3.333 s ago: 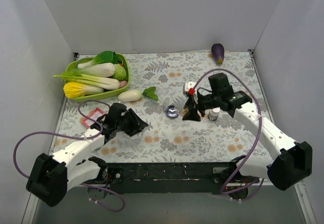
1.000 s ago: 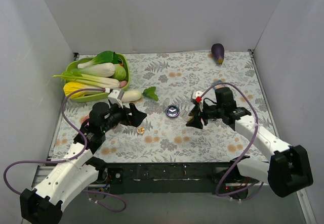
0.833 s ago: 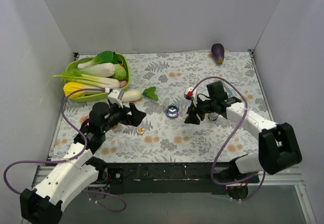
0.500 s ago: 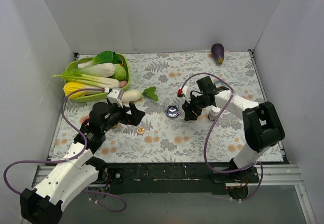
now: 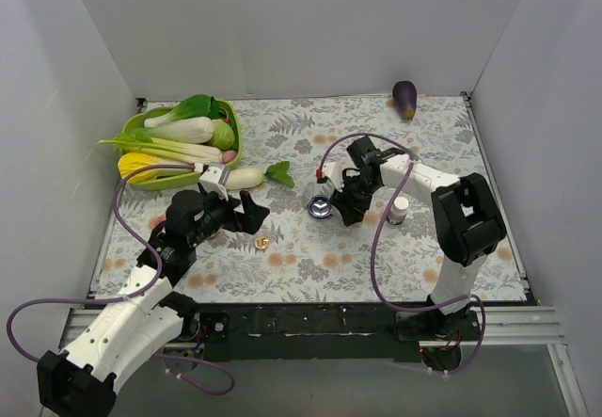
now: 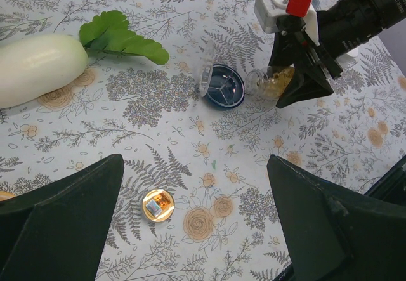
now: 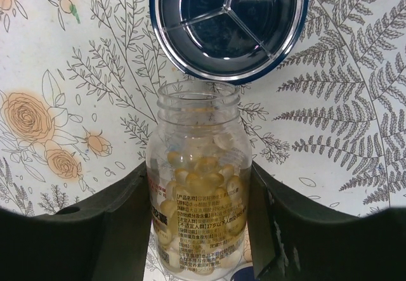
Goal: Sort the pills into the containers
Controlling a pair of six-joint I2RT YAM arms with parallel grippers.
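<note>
- Holding the open pill bottle (image 7: 198, 192) clamped between the jaws of the right gripper (image 7: 198, 230), I have its mouth aimed at the round three-compartment tin (image 7: 228, 21), which sits about mid-counter.
- The bottle is well stocked with yellowish capsules. A steep tip would probably dump many at once, across the dividers or onto the counter.
- From the wrist view the mouth looks just short of the tin's rim, so I'd expect capsules to drop outside it and roll towards the near edge.
- A nudge against the rim could slide the tin or knock its raised clear lid (image 6: 206, 78).
- The left gripper (image 6: 193, 227) hangs left of the middle, jaws wide apart and empty, near a small orange-and-white round cap (image 6: 158, 205). Nothing steadies the tin.
</note>
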